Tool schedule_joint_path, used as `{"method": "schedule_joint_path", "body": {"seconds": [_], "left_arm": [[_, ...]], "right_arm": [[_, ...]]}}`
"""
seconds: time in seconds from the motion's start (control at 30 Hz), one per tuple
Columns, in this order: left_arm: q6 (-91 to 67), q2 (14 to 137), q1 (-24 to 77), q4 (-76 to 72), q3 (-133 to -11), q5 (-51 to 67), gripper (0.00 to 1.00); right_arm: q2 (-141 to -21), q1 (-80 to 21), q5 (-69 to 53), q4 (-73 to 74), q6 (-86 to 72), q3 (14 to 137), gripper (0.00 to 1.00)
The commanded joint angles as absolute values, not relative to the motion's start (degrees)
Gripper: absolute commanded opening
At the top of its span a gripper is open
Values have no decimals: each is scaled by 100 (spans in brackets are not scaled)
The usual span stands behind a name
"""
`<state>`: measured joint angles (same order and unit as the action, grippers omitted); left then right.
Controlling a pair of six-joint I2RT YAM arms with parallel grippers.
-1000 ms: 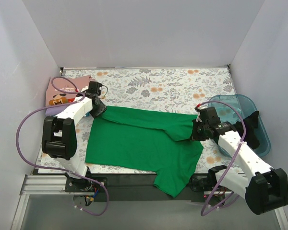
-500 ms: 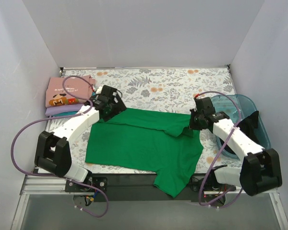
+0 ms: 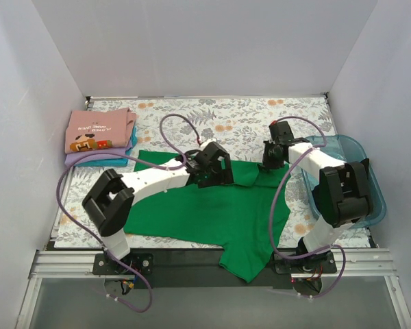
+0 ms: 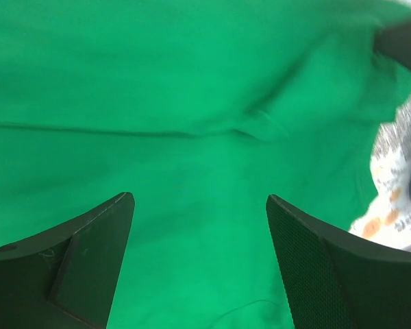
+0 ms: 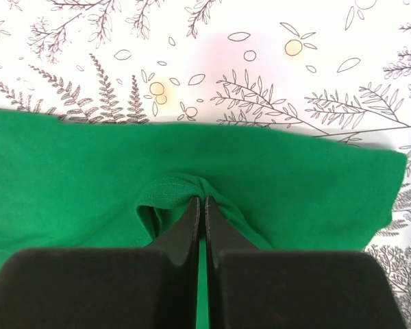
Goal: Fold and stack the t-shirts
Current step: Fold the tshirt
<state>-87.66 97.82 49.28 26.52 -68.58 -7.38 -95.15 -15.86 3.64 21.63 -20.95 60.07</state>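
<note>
From above, the teal bin (image 3: 344, 144) sits at the worktop's (image 3: 246, 123) right edge. The right arm crosses it, so what it holds cannot be told. The green t-shirt (image 3: 205, 212) lies spread over the near middle, one sleeve hanging off the near edge. Floral worktop shows between its far edge and the back wall. At the far left corner a pink t-shirt (image 3: 99, 130) tops a folded stack. The left pincer (image 3: 216, 168) is over the green shirt's far edge, and the right pincer (image 3: 270, 156) is at its far right corner.

The left wrist view shows the left pincer (image 4: 200, 205) with fingers apart above green cloth.

The right wrist view alone shows the right pincer (image 5: 202, 200) with fingers together, clamped on a pinch of green t-shirt (image 5: 68, 164) just inside its straight far edge.
</note>
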Motion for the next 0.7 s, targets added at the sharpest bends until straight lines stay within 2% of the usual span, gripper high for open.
{"method": "schedule_joint_path", "body": {"seconds": [0.0, 0.3, 0.67], "left_arm": [[-8894, 10150, 5272, 2268, -7338, -554, 77], [-9562, 11442, 5581, 1899, -8138, -598, 74], [-10230, 11847, 5722, 1336, -8279, -747, 67]], "right_arm": [[-9545, -1494, 88, 1864, -2083, 6109, 1], [-9413, -1327, -536, 1407, -2092, 5520, 1], [-9255, -1239, -615, 1318, -2083, 5247, 1]]}}
